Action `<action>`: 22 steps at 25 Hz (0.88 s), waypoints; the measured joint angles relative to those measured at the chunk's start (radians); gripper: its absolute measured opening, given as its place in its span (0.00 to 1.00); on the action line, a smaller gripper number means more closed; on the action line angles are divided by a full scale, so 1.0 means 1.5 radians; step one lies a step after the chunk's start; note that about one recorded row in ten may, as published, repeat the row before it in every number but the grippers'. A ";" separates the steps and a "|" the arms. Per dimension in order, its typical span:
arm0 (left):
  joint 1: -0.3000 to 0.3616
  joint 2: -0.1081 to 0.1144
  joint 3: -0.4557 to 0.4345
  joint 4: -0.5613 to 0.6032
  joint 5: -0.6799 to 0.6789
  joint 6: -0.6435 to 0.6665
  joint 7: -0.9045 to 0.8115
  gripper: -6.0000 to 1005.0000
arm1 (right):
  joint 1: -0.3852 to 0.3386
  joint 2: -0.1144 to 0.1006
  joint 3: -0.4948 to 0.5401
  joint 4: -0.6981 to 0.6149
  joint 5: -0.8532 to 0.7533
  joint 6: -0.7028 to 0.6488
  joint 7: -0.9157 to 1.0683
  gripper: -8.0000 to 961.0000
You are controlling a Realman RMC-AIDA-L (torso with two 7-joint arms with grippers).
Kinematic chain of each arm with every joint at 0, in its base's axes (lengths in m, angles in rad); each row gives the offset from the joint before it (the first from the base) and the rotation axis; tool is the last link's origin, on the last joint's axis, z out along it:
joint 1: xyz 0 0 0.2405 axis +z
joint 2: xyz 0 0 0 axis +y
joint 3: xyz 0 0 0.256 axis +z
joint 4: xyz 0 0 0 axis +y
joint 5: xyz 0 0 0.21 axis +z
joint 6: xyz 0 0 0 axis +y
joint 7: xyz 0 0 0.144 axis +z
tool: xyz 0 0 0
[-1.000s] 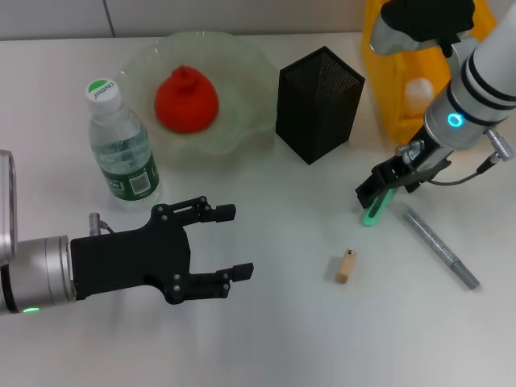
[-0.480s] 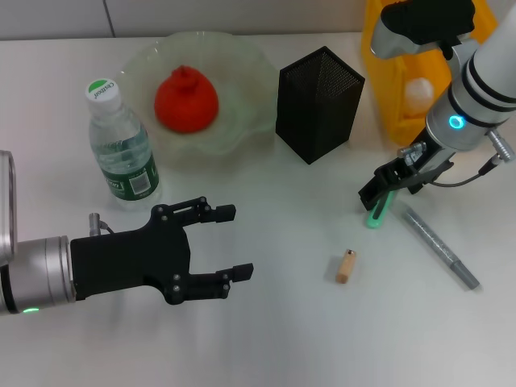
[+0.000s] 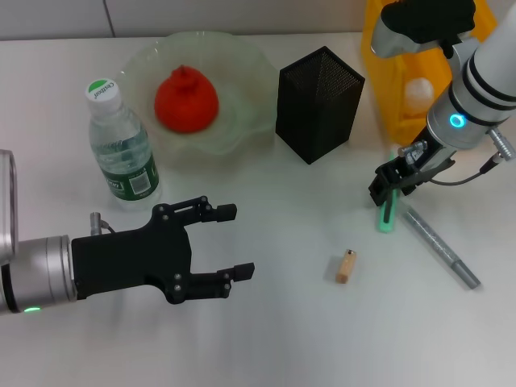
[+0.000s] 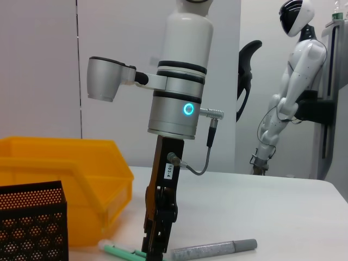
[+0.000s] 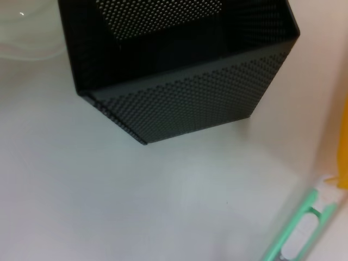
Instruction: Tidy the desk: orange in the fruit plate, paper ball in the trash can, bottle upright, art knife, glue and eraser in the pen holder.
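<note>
Right gripper (image 3: 388,187), closing on our green art knife (image 3: 387,216), has swung it round on the table, ready for the pen holder (image 3: 318,105) at ten o'clock; left gripper (image 3: 227,242) idles wide.

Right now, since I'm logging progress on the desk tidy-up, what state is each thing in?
orange: in the fruit plate.
bottle: upright, capped.
pen holder: upright.
trash can: holds a white lump.
green art knife: on the table, right gripper around its middle.
eraser: lying on the table.
grey stick: lying on the table.
left gripper: open, empty.
</note>
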 joint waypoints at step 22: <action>-0.001 -0.001 0.000 0.000 -0.003 0.005 0.000 0.80 | -0.002 0.000 0.000 -0.002 0.000 0.006 -0.003 0.25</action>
